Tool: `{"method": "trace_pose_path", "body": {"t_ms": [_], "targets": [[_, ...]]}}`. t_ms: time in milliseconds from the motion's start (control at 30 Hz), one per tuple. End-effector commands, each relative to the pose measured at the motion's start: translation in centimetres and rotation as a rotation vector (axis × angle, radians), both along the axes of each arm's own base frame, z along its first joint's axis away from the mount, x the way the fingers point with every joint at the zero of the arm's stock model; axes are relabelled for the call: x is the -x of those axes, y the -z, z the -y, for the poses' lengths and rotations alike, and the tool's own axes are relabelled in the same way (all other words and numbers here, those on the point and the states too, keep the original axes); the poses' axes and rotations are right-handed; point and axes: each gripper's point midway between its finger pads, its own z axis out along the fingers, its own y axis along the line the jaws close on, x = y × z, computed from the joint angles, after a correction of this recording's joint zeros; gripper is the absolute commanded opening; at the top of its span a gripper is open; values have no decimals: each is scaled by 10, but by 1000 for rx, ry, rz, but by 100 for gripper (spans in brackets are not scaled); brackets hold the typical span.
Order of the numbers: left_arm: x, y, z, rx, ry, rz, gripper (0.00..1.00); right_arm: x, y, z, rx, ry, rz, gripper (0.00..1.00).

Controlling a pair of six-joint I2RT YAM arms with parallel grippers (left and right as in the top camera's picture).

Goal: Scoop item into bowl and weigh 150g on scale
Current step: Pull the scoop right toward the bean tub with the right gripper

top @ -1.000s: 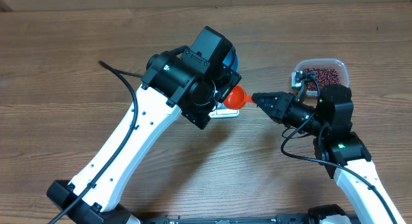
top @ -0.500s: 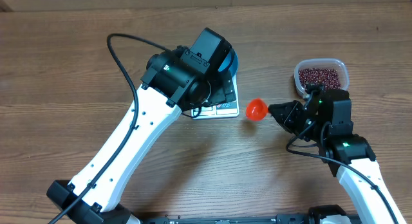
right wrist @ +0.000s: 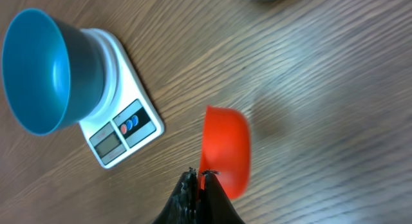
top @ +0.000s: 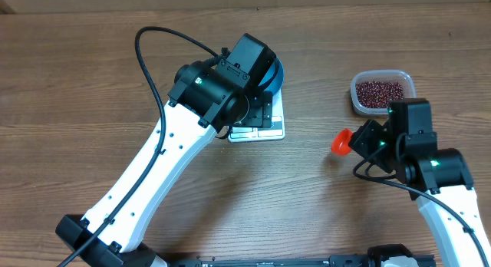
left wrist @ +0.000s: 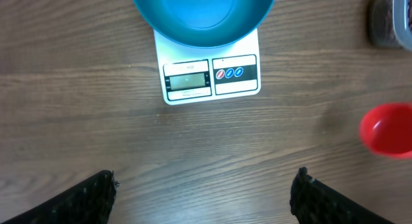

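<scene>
From overhead, my left arm point(top: 222, 90) covers most of the blue bowl point(top: 275, 70), so only a sliver of its rim shows. The front strip of the scale point(top: 261, 130) pokes out below the arm. The beans point(top: 380, 90) lie heaped in a clear tub point(top: 411, 86) at the far right, well apart from the scale. My right pincer point(top: 351, 141) hangs between the scale and the tub, with a red scoop point(top: 340, 142) at its tip.

The left wrist view shows what the arm hides. The bowl sits on the scale and overhangs it on both sides, and the display and buttons face me, though the digits are too small to read. My left pincer point(left wrist: 203, 188) is spread wide above bare wood and touches nothing.

The right wrist view settles the other one: its fingers point(right wrist: 193, 188) are pressed together, pinching the scoop at its near edge. Bowl and scale stand off to the left.

The counter point(top: 77, 83) is brown wood grain, and a pale tan strip runs beyond its far edge.
</scene>
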Motion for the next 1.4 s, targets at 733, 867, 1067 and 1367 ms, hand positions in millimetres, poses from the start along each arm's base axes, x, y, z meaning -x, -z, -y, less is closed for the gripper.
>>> {"method": "trace_pose_path", "body": {"t_ms": [733,867,1067,1367], "targets": [[-15,-5,13,-161,512,144,4,-4,-28,20,88,66,44,4],[-20,4,19,-149,514,155,4,-4,-28,20,88,66,45,4],[-25,40,24,-149,518,138,4,-4,-28,20,89,66,44,4],[-27,124,29,-135,526,137,4,-4,-28,20,88,66,46,4]]}}
